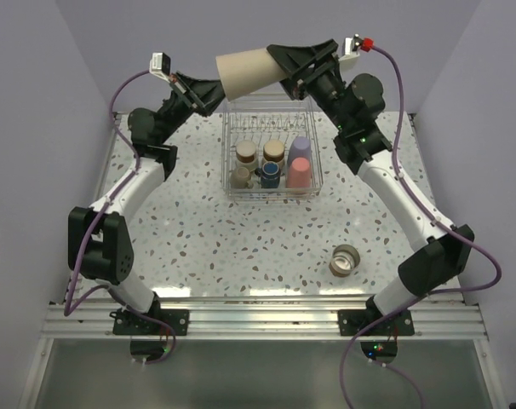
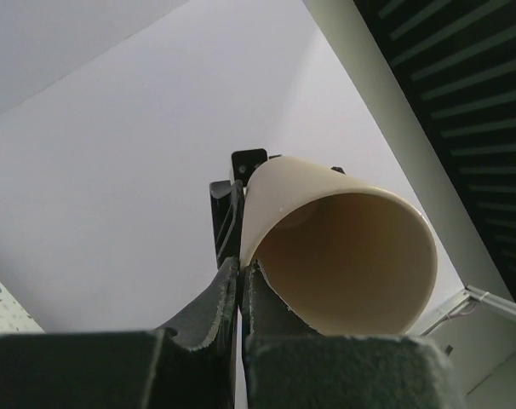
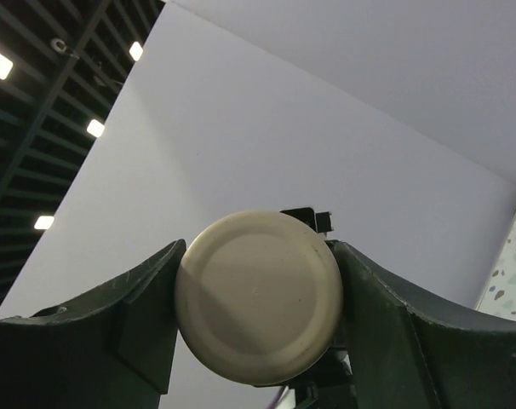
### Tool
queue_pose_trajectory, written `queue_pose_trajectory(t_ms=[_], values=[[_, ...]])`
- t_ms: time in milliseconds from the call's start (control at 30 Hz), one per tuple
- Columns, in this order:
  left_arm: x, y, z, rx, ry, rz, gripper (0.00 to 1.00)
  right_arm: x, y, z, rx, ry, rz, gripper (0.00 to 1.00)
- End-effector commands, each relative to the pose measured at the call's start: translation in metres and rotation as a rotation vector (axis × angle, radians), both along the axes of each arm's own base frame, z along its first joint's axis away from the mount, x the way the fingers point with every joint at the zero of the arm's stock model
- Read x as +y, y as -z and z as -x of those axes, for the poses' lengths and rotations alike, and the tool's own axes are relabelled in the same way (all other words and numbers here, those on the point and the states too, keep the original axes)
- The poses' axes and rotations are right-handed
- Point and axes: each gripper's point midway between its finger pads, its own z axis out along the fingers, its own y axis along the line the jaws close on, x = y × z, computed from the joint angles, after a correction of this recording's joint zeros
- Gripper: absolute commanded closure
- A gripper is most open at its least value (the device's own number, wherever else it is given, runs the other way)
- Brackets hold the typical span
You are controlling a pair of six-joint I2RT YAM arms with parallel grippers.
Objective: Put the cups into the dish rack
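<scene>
Midair hold: tan cup (image 1: 249, 72) lies level over the far edge of the dish rack (image 1: 227, 170), mouth toward my left gripper (image 1: 214, 92), which pinches its rim, base clamped between the fingers of my right gripper (image 1: 279, 66).

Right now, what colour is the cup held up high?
The cup is tan; top external view.

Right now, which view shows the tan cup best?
Top external: the tan cup is held sideways near the far edge of the dish rack, between the left pincer and right pincer. Left wrist shows only its mouth, right wrist only its base.
</scene>
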Motion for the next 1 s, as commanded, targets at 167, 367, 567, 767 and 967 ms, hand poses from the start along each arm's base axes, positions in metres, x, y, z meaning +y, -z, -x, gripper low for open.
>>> queue_pose_trajectory(t_ms=[167,367,567,767,967], values=[[-0.001,0.021,0.003,0.029,-0.038,-0.142,0.68,0.011,0.028,-0.006,0.06,0.067,0.205,1.0],[0.027,0.078,-0.011,0.186,-0.145,-0.322,0.4,-0.013,0.062,-0.038,0.088,0.233,0.439,1.0],[0.058,0.142,-0.019,0.326,-0.254,-0.543,0.33,-0.04,0.085,-0.087,0.07,0.408,0.651,1.0],[0.074,0.193,-0.019,0.43,-0.291,-0.717,0.38,-0.05,0.121,-0.163,0.07,0.576,0.833,1.0],[0.078,0.215,-0.024,0.454,-0.29,-0.787,0.41,-0.073,0.167,-0.239,0.102,0.73,0.874,1.0]])
